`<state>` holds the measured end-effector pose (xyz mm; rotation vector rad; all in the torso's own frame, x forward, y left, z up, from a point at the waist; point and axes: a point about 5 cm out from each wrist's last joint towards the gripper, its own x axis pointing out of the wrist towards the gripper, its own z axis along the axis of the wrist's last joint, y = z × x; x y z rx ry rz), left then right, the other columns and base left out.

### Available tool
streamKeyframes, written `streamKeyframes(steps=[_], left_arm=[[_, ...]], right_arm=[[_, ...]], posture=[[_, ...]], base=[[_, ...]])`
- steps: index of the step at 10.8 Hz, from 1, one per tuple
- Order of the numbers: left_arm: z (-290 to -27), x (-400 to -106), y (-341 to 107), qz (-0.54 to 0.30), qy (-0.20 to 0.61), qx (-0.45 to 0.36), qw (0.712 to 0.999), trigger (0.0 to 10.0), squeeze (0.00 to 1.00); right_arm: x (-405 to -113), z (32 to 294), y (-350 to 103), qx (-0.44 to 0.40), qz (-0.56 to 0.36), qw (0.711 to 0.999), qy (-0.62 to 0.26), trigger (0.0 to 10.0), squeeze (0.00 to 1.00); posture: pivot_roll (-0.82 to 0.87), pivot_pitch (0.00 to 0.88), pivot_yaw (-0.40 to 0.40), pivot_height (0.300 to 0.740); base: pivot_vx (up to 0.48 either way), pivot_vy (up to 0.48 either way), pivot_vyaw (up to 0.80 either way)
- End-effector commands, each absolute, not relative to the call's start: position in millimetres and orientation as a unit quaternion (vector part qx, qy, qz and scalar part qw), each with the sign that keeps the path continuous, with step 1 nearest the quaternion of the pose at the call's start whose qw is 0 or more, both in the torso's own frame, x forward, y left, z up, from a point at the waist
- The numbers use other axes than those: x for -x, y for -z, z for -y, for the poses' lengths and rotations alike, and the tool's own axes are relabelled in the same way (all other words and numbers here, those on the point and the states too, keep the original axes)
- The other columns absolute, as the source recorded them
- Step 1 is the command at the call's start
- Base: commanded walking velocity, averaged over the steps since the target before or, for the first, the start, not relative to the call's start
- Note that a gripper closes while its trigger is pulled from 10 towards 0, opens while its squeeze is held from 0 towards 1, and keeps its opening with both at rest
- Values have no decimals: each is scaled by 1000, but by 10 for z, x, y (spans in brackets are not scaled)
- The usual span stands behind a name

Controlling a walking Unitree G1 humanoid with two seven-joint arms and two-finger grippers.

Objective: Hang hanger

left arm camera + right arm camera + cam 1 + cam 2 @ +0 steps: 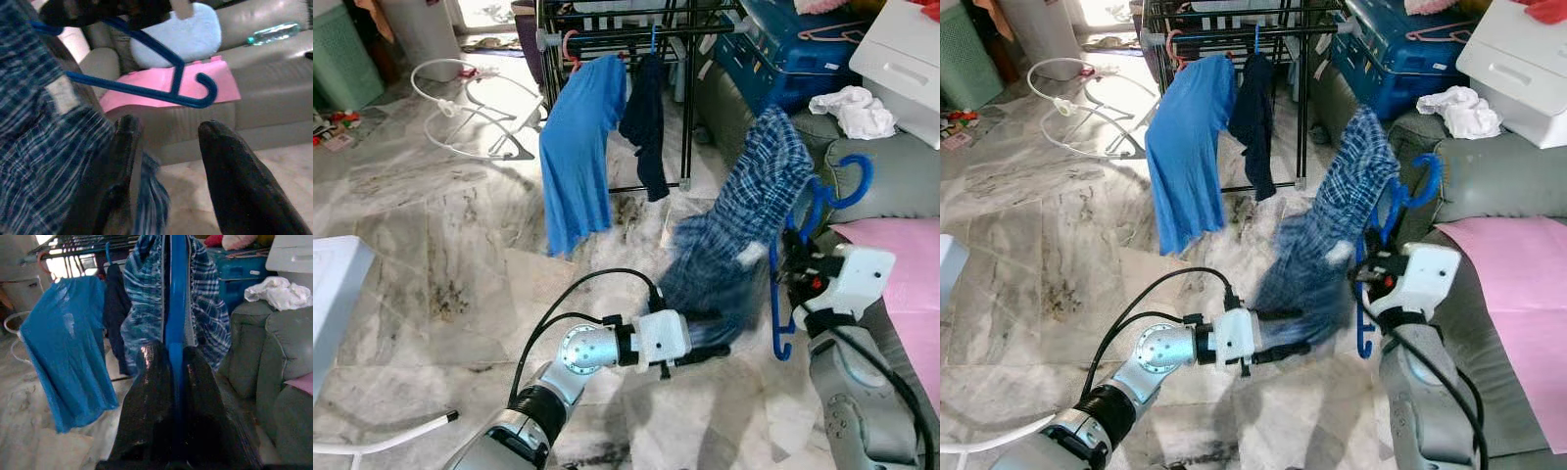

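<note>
A blue plastic hanger (pixel 777 294) carries a blue plaid shirt (pixel 744 215) and hangs tilted in front of the sofa. My right gripper (pixel 795 276) is shut on the hanger's bar (pixel 176 293), seen clamped between both fingers in the right wrist view. My left gripper (pixel 710 352) is low at the shirt's hem, open, with the plaid cloth (pixel 44 147) lying against one finger (pixel 117 171). The black drying rack (pixel 636 29) stands farther back, holding a bright blue T-shirt (pixel 578 147) and a dark garment (pixel 646 117).
A grey sofa (pixel 891 181) with a pink sheet (pixel 906 264) runs along the right. On it lie a blue suitcase (pixel 783 49), a white box (pixel 901 59) and a white cloth (pixel 852 110). A white wire frame (pixel 470 98) lies on the marble floor, back left.
</note>
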<state>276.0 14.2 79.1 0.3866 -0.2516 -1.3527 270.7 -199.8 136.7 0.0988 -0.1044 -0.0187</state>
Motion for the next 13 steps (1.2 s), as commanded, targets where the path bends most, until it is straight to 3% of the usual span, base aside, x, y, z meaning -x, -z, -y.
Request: streamKeyframes(steps=[1, 3, 5, 8, 11, 13], left_arm=[[-150, -2728, -709, 88, 633, -175, 749, 10000, 1000], [-208, -2744, -720, 92, 641, -193, 737, 10000, 1000], [-439, -3078, -1024, 121, 599, -247, 752, 10000, 1000], [-549, -3304, -1346, 158, 567, -295, 752, 10000, 1000], [-522, -3349, -1475, 187, 573, -364, 710, 10000, 1000], [-490, -3359, -1511, 197, 573, -384, 697, 10000, 1000]], right_arm=[[-2671, 1989, -1330, -12, 55, 998, 6, 0, 0], [-2605, 1979, -1268, 18, 46, 999, -10, 0, 0], [-2371, 1964, -1138, 61, 27, 996, -63, 0, 0], [-2039, 2001, -1034, 70, 21, 993, -95, 0, 0], [-1708, 1872, -938, 36, -28, 979, -198, 0, 0], [-1635, 1846, -895, 26, -49, 970, -238, 0, 0]], posture=[[-83, 82, -3, 740], [-82, 83, -8, 740], [-73, 82, -6, 740], [-82, 82, 9, 740], [-99, 76, 28, 740], [-97, 69, 33, 740]], base=[[0, 0, 0], [0, 0, 0], [0, 0, 0], [0, 0, 0], [0, 0, 0], [0, 0, 0]])
